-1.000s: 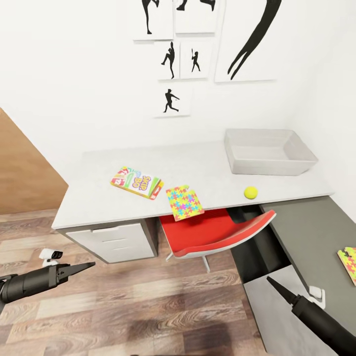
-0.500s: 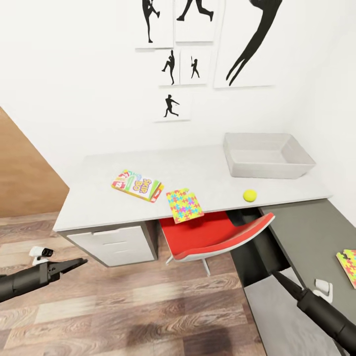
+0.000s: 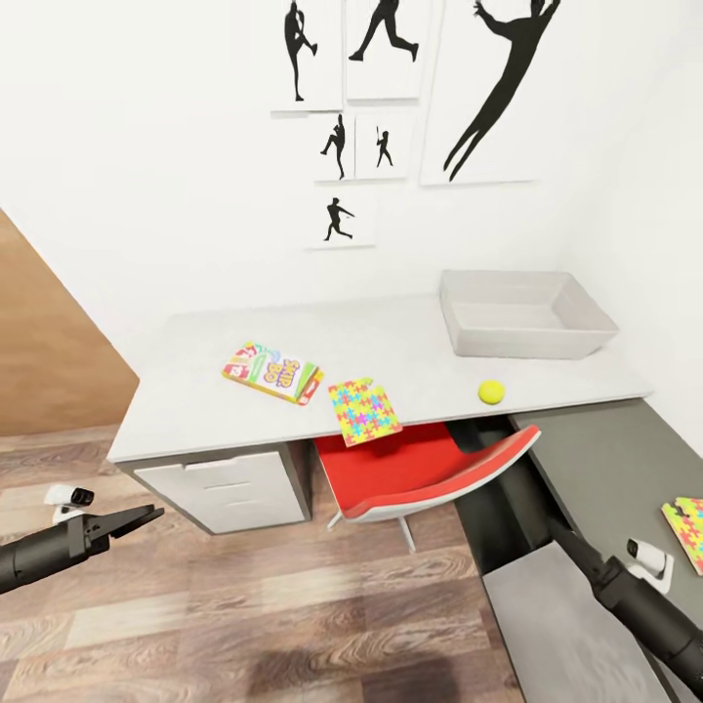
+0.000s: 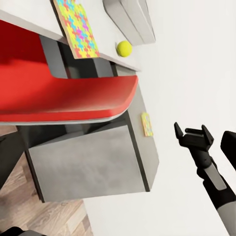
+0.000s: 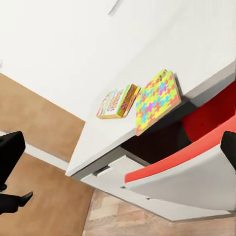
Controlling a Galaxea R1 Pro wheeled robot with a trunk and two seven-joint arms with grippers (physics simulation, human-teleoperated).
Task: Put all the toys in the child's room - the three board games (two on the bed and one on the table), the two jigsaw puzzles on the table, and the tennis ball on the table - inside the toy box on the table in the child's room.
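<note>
The robot was at the approach step, nothing yet in hand. On the table (image 3: 195, 391) lay the SKIP BO box (image 3: 271, 371), a jigsaw puzzle (image 3: 363, 411) overhanging the front edge, and the tennis ball (image 3: 491, 392) near the empty toy box (image 3: 524, 314). The left gripper (image 3: 146, 514) looked wide open and empty; the right gripper (image 4: 192, 133) stood open in the left wrist view. The next move called for closing in on the table. The head and left wrist views showed a second puzzle (image 3: 686, 519) on the dark desk.

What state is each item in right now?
toy box: empty, upright on the table
SKIP BO box: flat on the table
jigsaw puzzle: overhanging the table's front edge
tennis ball: loose on the table
second jigsaw puzzle: on the dark-grey desk
left gripper: open, empty
</note>
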